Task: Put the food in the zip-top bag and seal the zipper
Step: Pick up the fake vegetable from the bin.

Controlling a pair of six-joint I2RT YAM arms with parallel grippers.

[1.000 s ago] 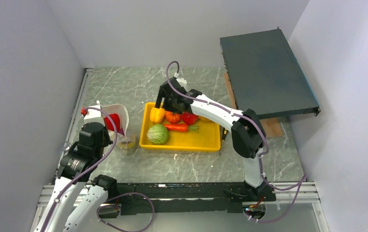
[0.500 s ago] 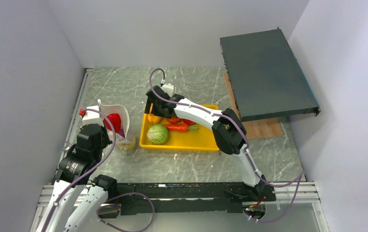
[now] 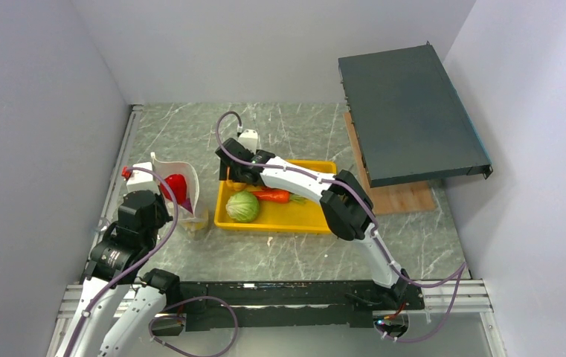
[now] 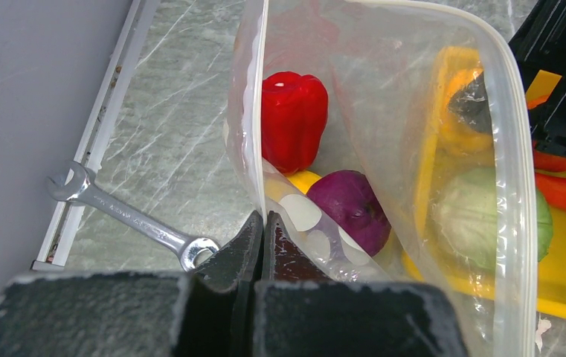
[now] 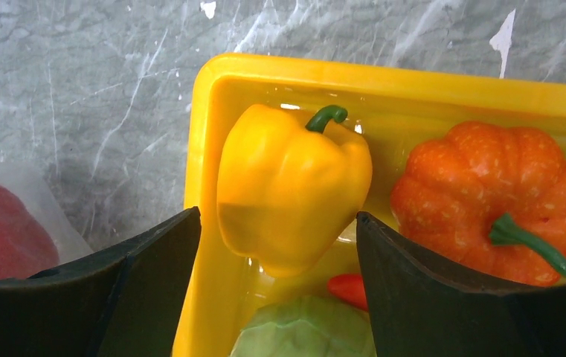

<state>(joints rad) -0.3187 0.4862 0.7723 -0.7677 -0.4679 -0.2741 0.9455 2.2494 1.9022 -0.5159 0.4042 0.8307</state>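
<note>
Here, right gripper [image 5: 277,217] stood open astride yellow pepper [image 5: 287,190], frame centre, left gripper [image 4: 263,223] clamped zip-top bag [image 4: 384,74] rim.

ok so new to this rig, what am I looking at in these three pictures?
Two robot arms bolted to the edge of a table, each ending in a two-finger gripper. The wide picture is from a fixed camera overhead; the other two are from cameras on each wrist. The left gripper is shut on the edge of a clear bag, holding it open; a red pepper and an onion are already inside. The right gripper hangs open around a yellow pepper in a yellow tray, beside a pumpkin, cabbage and carrot. A wrench lies on the table.
</note>
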